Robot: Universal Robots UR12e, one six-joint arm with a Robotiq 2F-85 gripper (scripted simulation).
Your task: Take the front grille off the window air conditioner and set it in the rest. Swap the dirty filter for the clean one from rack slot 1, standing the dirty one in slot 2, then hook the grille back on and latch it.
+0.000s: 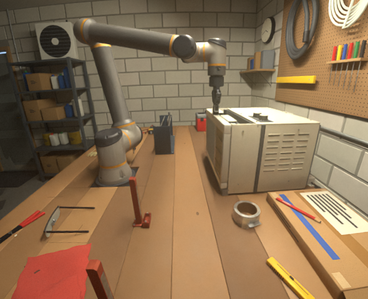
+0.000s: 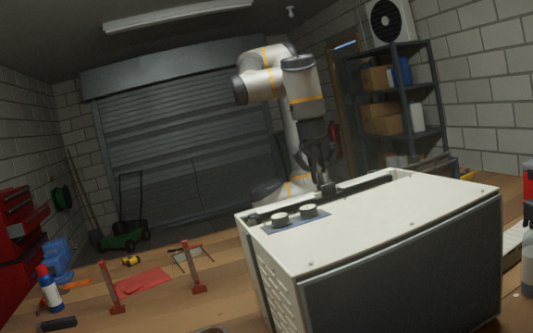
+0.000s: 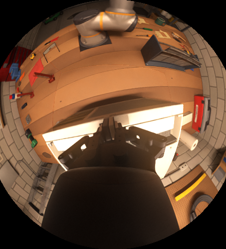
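Observation:
The front grille [image 1: 217, 146] hangs on the front face of the window air conditioner [image 1: 261, 148], which stands on the bench by the right wall. My gripper [image 1: 215, 109] points straight down at the top front edge of the unit, closed on a small dark latch tab [image 2: 327, 187] there. In the wrist camera the fingers [image 3: 111, 129] meet over the unit's white top edge. The dark filter rack [image 1: 163, 135] stands across the bench near the arm's base, with filters [image 3: 172, 56] standing in it.
A red toolbox [image 1: 200, 121] sits behind the unit. Two red posts [image 1: 136, 202] [image 1: 99, 278] of the grille rest stand on the near bench, with a red cloth [image 1: 53, 275], a tape roll [image 1: 246, 213], a yellow knife [image 1: 289, 278] and a flat carton [image 1: 326, 231] around.

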